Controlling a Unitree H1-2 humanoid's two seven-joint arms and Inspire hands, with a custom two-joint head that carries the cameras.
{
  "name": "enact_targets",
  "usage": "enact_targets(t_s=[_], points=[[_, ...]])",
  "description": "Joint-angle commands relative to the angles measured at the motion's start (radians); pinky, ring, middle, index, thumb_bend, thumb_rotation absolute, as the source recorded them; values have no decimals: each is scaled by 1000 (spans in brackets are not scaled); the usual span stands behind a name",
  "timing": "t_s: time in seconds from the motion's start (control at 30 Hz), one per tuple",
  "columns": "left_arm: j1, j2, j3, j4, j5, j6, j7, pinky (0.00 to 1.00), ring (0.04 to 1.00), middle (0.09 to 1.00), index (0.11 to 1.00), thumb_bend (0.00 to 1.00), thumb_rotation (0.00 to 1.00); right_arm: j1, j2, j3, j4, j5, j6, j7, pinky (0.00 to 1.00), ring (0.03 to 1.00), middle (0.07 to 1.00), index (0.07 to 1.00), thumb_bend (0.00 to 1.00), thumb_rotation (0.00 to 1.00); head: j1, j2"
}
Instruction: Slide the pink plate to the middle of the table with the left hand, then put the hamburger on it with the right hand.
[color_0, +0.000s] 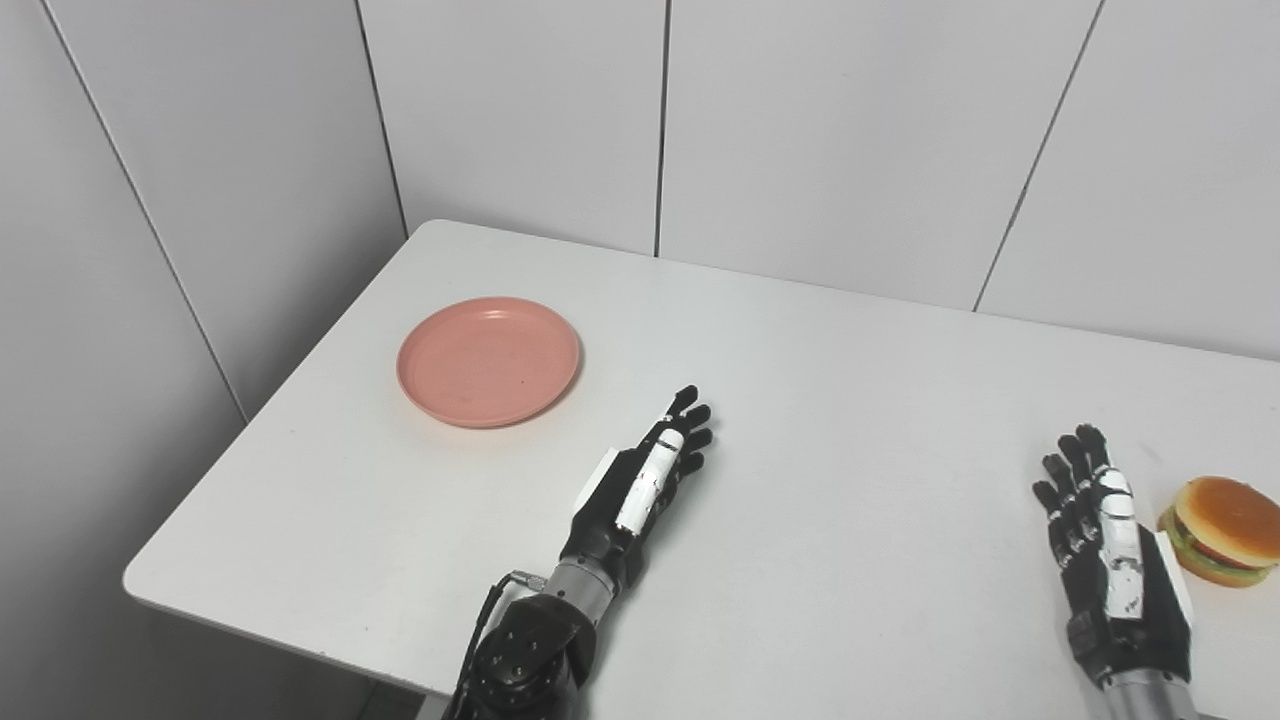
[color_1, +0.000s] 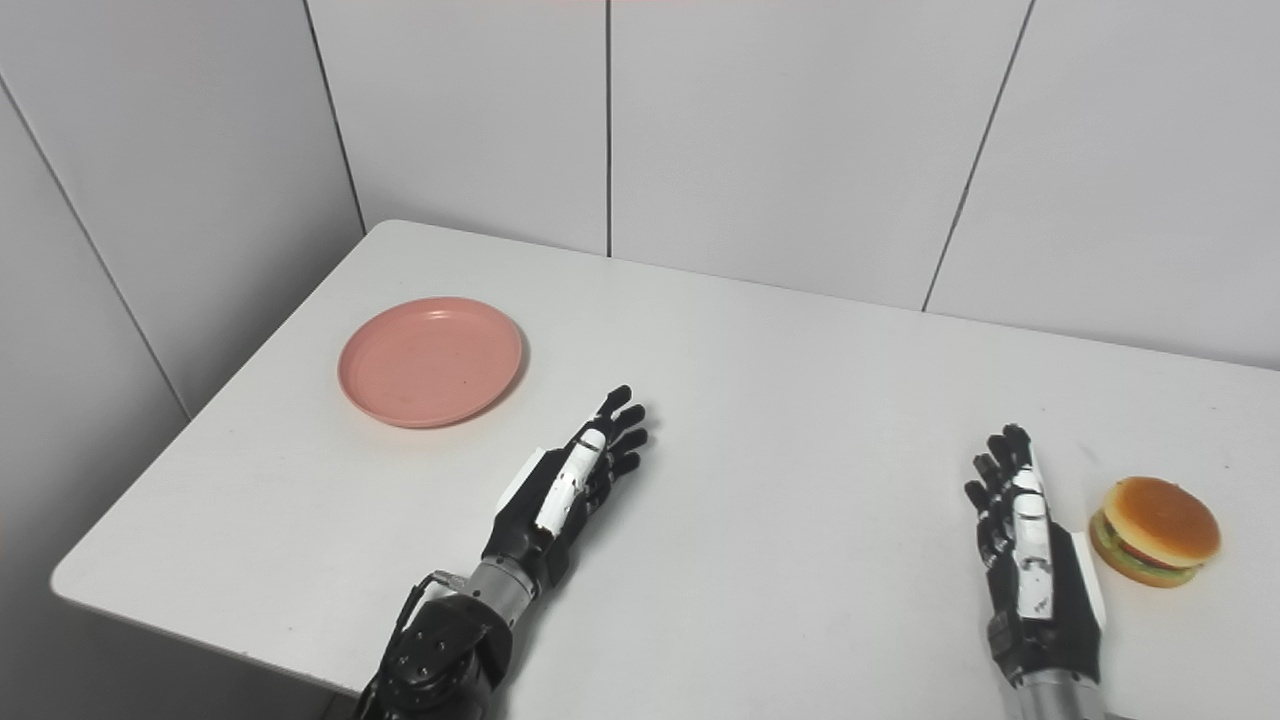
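Note:
A round pink plate (color_0: 489, 360) lies empty on the left part of the white table (color_0: 850, 400). My left hand (color_0: 645, 480) is open and empty, fingers stretched out, on the table to the right of and nearer than the plate, apart from it. A toy hamburger (color_0: 1222, 530) with bun, lettuce and patty sits near the right edge of the view. My right hand (color_0: 1105, 540) is open and empty just left of the hamburger, not touching it. The same things show in the right eye view: plate (color_1: 431, 360), hamburger (color_1: 1155, 531).
The table's left edge and front edge (color_0: 250, 610) are close to the plate and my left arm. Grey wall panels (color_0: 800, 130) stand right behind the table's far edge.

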Motion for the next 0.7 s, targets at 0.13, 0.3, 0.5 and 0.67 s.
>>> enact_targets(t_s=[0.13, 0.3, 0.5, 0.67], points=[[-92, 12, 22, -98, -1, 34, 7, 938, 936, 951, 947, 432, 1000, 32, 14, 5, 34, 6, -27, 6, 1000, 1000, 1000, 1000, 196, 1000, 4, 0], [-143, 30, 56, -137, -8, 48, 14, 934, 927, 944, 943, 433, 1000, 32, 14, 9, 36, -9, -33, -1, 1000, 1000, 1000, 1000, 195, 1000, 6, -3], [-203, 60, 94, -156, -5, 79, 29, 935, 922, 938, 939, 437, 1000, 31, 16, 6, 41, 0, -32, 6, 1000, 1000, 1000, 1000, 197, 1000, 11, -12], [-259, 97, 144, -128, -11, 67, 42, 951, 940, 950, 948, 420, 1000, 29, 14, 2, 51, 7, -33, 9, 1000, 1000, 1000, 1000, 194, 1000, 16, -18]])
